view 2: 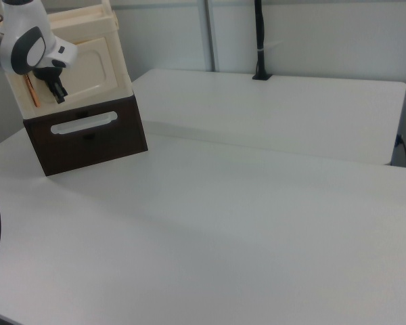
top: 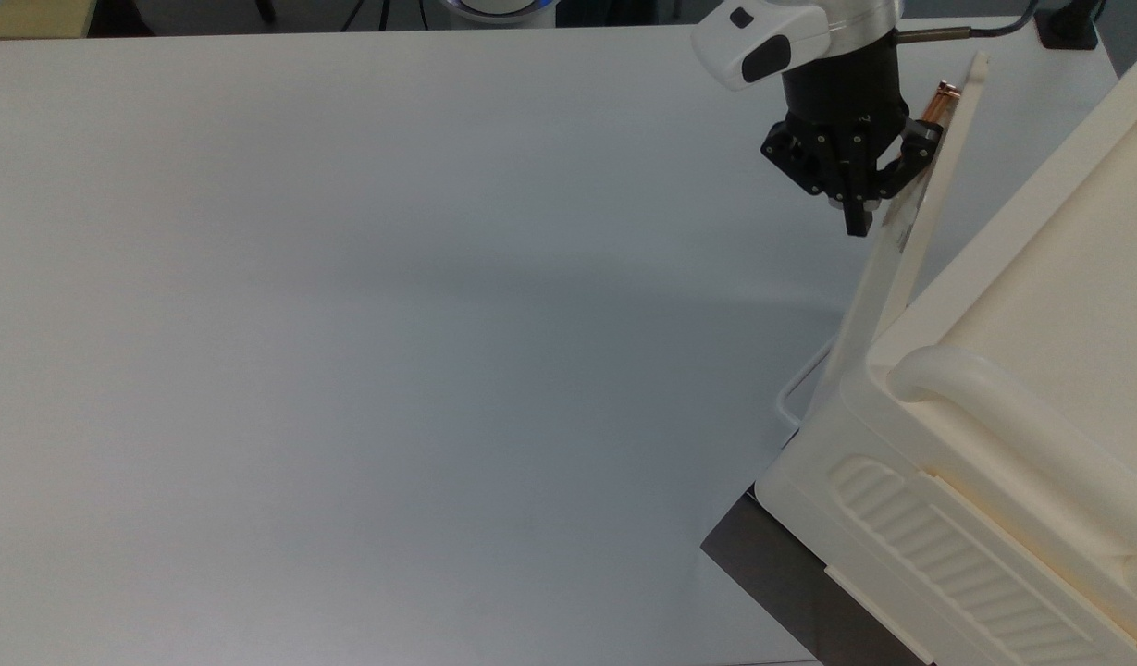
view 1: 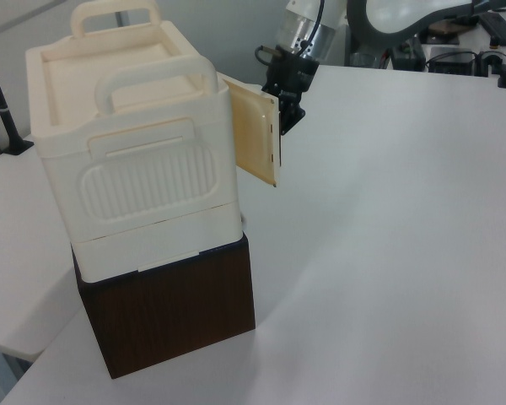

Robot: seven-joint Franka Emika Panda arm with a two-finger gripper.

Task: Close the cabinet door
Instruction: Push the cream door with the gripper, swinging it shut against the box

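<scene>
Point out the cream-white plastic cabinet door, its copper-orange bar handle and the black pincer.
cream-white plastic cabinet door [view 1: 255,131], left view, inner face.
copper-orange bar handle [top: 939,98], top view, upper end.
black pincer [top: 859,218], top view, between fingertips.
</scene>
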